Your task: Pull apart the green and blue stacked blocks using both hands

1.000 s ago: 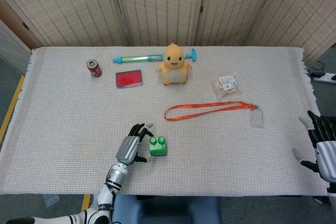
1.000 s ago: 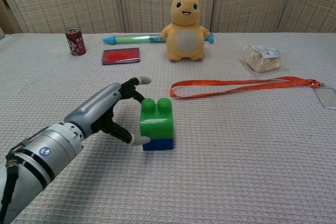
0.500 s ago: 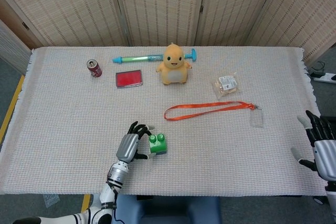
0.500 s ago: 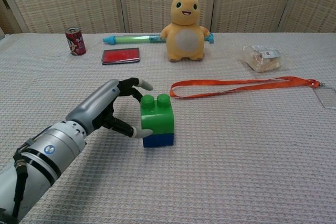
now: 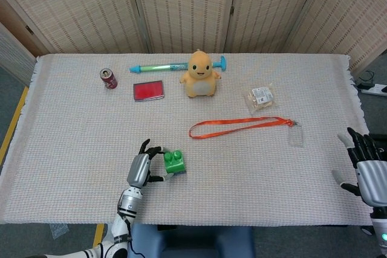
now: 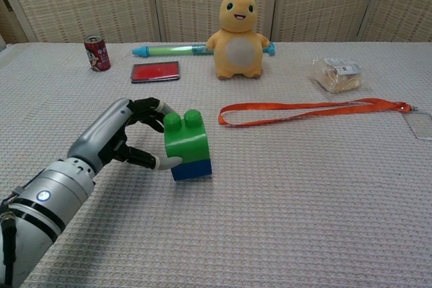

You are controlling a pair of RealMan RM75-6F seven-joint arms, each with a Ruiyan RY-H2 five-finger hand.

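The right hand (image 5: 367, 170) is cut by the head view's edge.

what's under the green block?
A blue block sits under the green block, still joined to it; the pair looks tilted. The left hand grips the stack. The blue block's underside and the studs between them are hidden.

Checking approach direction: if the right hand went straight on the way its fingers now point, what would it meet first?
Nothing close: the right hand points up along the table edge, so the way looks free, though depth is unclear.
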